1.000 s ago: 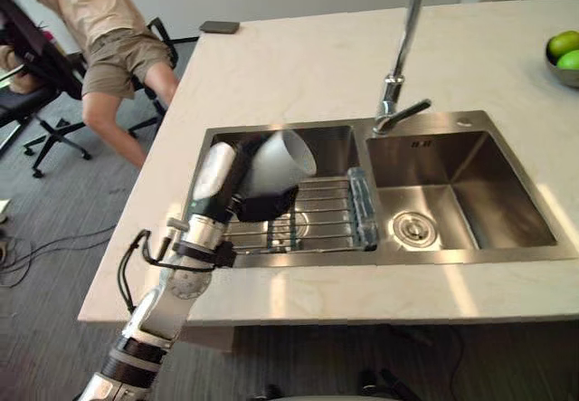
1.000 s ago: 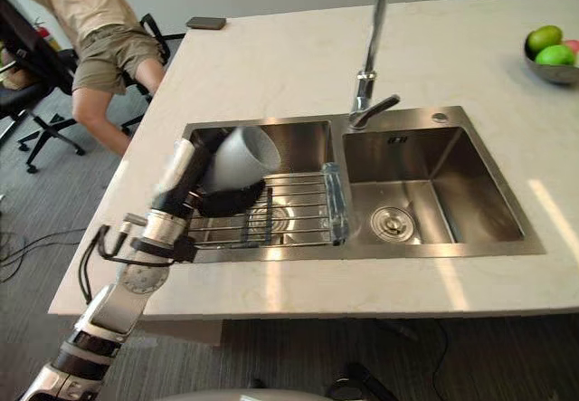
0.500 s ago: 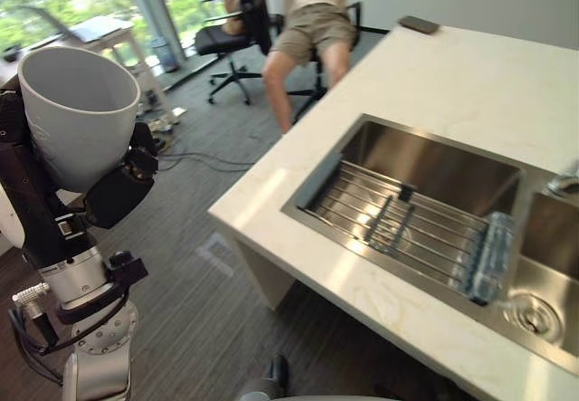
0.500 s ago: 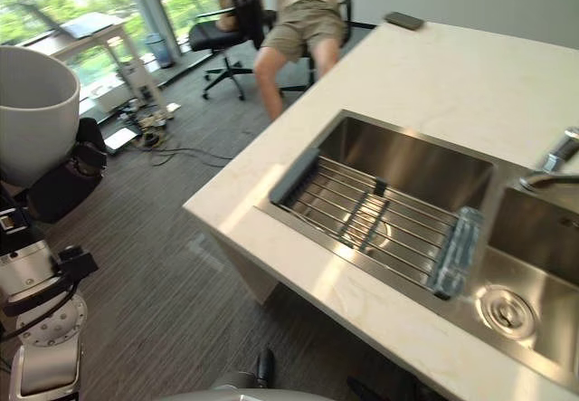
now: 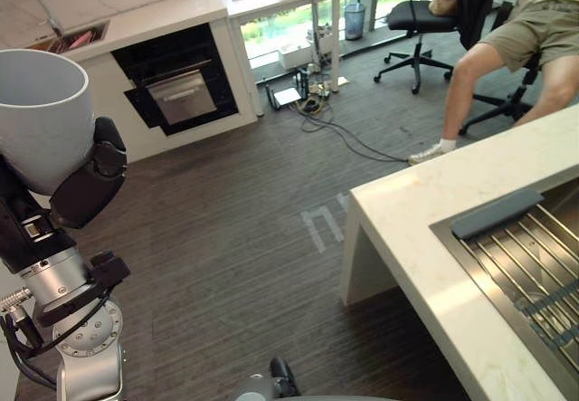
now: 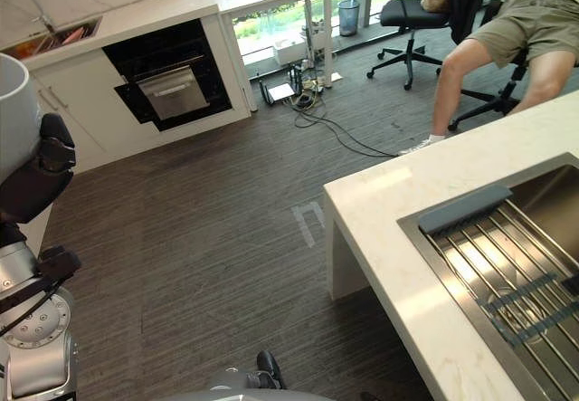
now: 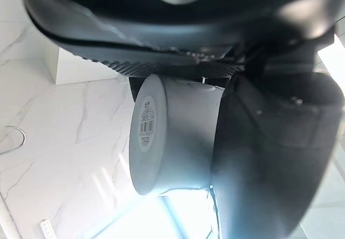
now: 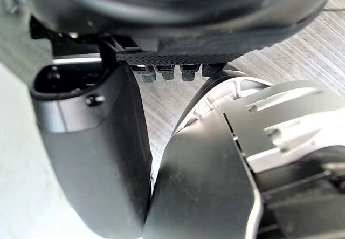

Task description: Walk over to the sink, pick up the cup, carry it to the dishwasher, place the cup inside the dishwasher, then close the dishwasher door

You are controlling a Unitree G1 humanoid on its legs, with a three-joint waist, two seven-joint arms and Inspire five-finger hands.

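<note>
Cup (image 5: 41, 111) has its base in plain view beside the left robot hand (image 5: 86, 184), which is grasping it round the wall, and its outer side is cut off at the picture's edge; the right robot hand (image 8: 97, 152) shows very close, and I cannot tell whether it is clenched or released. The cup is upright, long axis vertical and mouth up, held in the air over the floor (image 5: 235, 238), well apart from the desk (image 5: 425, 229). The floor is dark and wood-grained, the desk's pale corner carries a sink rack (image 5: 534, 265), a black appliance (image 5: 176, 84) sits in a white cabinet across the room, and a person (image 5: 516, 39) sits beyond the desk.
</note>
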